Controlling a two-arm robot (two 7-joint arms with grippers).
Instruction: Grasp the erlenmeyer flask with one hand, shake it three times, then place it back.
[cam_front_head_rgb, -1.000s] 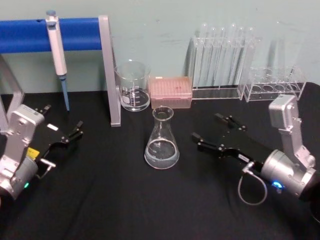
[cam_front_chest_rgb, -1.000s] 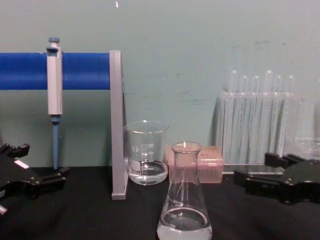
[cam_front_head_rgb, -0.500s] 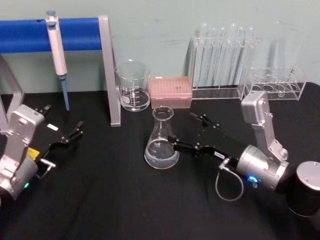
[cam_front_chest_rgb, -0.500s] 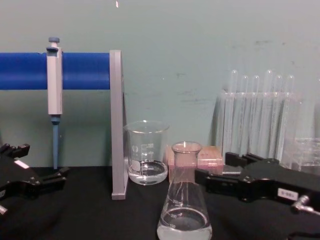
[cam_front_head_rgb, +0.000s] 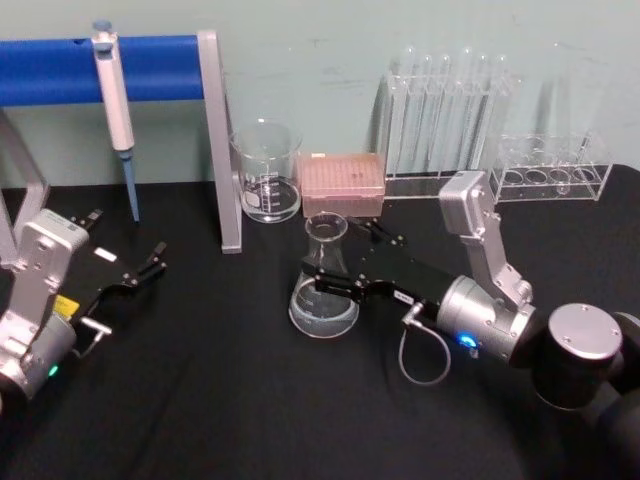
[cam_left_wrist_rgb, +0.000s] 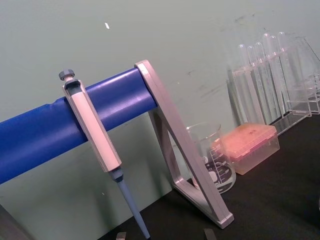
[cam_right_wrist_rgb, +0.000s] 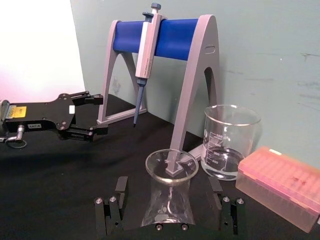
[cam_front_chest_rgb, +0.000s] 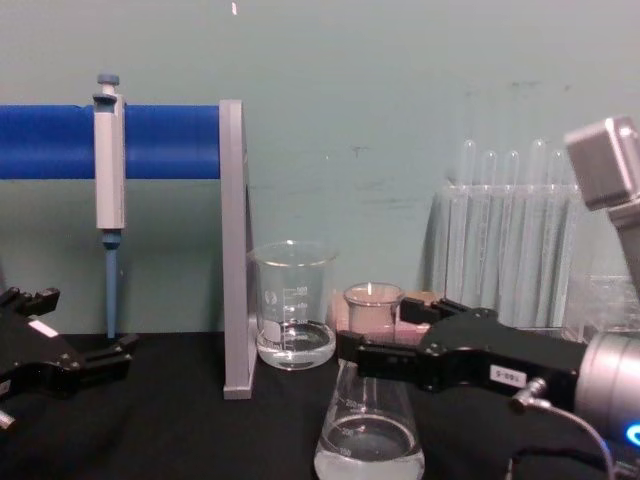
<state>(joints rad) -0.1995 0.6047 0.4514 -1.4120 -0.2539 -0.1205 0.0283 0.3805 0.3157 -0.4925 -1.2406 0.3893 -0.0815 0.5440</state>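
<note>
The erlenmeyer flask (cam_front_head_rgb: 323, 292) stands upright on the black table, with a little clear liquid in its base (cam_front_chest_rgb: 368, 445). My right gripper (cam_front_head_rgb: 340, 256) has come in from the right and is open, one long black jaw on each side of the flask's neck. In the right wrist view the flask (cam_right_wrist_rgb: 170, 200) sits between the two fingers (cam_right_wrist_rgb: 114, 209), with a gap on both sides. In the chest view the right gripper (cam_front_chest_rgb: 378, 330) is level with the neck. My left gripper (cam_front_head_rgb: 140, 270) rests open at the table's left, away from the flask.
Behind the flask stand a glass beaker (cam_front_head_rgb: 266, 172) and a pink tip box (cam_front_head_rgb: 343, 183). A blue-barred stand (cam_front_head_rgb: 215, 140) holding a pipette (cam_front_head_rgb: 115, 100) is at the back left. Test tube racks (cam_front_head_rgb: 445, 115) line the back right.
My right gripper has moved left across the table, from right of the flask to straddling its neck. The flask and the left arm have stayed still.
</note>
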